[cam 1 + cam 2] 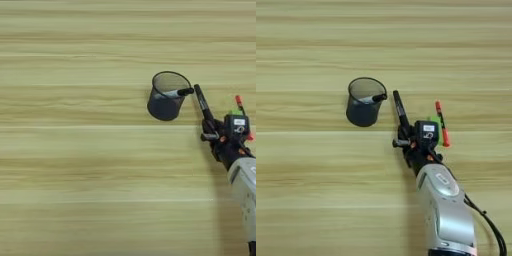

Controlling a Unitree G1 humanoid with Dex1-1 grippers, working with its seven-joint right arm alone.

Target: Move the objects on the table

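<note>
Marker was clamped in your gripper, centre frame beside cup; one pen already inside; red pen, green block left.

The right arm enters from the bottom edge at about five o'clock and reaches up and slightly left, toward eleven o'clock. Its silver forearm fills the lower part of the view, with a black cable looping along its three o'clock side. Above the forearm sits a black wrist section with orange accents and a small pale label (facing the camera). The end effector points toward twelve o'clock, its two black fingers closed around the lower end of a long black marker, which projects onward toward eleven o'clock, tilted.
</note>
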